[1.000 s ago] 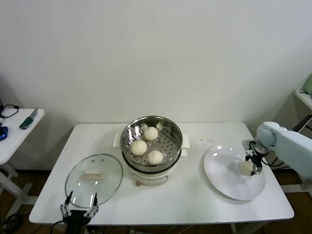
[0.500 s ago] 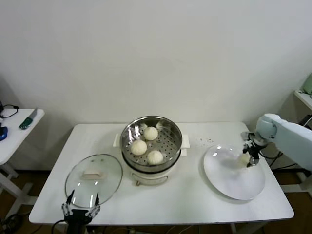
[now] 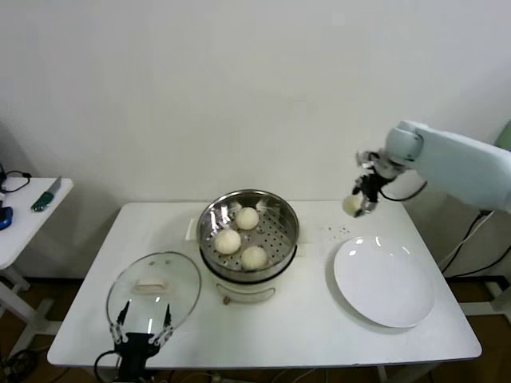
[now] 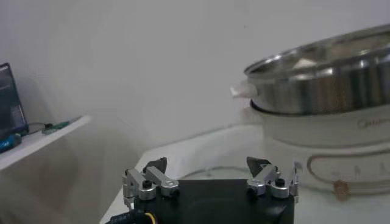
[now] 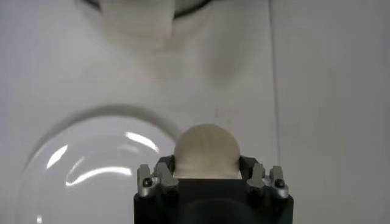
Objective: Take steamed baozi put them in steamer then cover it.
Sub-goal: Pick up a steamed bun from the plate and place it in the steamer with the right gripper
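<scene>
Three cream-white baozi lie in the round steel steamer on its cream pot base at the table's middle. My right gripper is shut on a fourth baozi and holds it in the air, right of the steamer and above the table's back edge. In the right wrist view the baozi sits between the fingers. The glass cover with its cream handle lies flat on the table at the front left. My left gripper is open at the front edge, just before the cover. The steamer shows in the left wrist view.
A flat white plate lies bare on the table's right side, also in the right wrist view. A small side table with tools stands at the far left. The wall is close behind the table.
My right gripper has lifted the baozi off the white plate and carried it up and left toward the steamer. My left gripper has edged slightly toward the cover.
</scene>
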Motion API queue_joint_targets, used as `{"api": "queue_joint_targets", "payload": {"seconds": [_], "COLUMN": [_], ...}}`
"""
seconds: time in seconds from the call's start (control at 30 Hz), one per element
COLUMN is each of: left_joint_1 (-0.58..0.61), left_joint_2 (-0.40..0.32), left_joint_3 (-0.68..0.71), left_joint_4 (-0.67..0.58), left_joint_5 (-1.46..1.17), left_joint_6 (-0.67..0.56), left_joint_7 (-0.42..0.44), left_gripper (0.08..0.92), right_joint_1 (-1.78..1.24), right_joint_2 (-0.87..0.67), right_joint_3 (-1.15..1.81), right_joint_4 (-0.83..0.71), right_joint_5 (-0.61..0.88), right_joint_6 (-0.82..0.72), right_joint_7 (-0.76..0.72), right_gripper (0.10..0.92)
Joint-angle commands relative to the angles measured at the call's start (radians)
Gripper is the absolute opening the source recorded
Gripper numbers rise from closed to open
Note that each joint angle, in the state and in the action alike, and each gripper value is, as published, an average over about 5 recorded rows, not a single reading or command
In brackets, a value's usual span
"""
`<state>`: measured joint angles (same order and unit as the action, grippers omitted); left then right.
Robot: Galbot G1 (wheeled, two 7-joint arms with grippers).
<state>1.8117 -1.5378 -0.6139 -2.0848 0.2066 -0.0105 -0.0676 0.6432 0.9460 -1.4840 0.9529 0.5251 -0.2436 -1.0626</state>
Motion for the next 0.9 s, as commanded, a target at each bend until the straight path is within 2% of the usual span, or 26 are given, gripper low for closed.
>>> {"api": "queue_joint_targets", "payload": {"seconds": [0.03,0.23,0.5,0.9], "left_joint_1": [0.0,0.012,0.02,0.024], "left_joint_2": [0.012,0.026,0.034,0.042], "left_joint_3": [0.038,0.04,0.029,0.005], "left_joint_4": [-0.046,-0.057,-0.058,-0.045], "left_joint_5": [-0.019,-0.035,-0.058,-0.085], "left_joint_6": [0.021,0.023,0.017,0.009], "left_joint_7": [-0.012,-0.011,-0.011,-0.01], "left_gripper": [0.823,0.823,0.823,0.823], "right_joint_1": [0.266,0.27,0.228,0.093], "right_joint_2": [0.259,0.347,0.431,0.477], "right_joint_3": [-0.208,-0.251,-0.315,-0.348], "right_joint_4": [0.068,0.138,0.162,0.065], "right_joint_5": [0.413,0.492,0.513,0.413], "right_joint_6": [-0.075,-0.109,-0.121,-0.113], "right_joint_7": [0.058,0.097,0.117,0.124], "right_gripper": [0.68,0.687,0.688,0.696]}}
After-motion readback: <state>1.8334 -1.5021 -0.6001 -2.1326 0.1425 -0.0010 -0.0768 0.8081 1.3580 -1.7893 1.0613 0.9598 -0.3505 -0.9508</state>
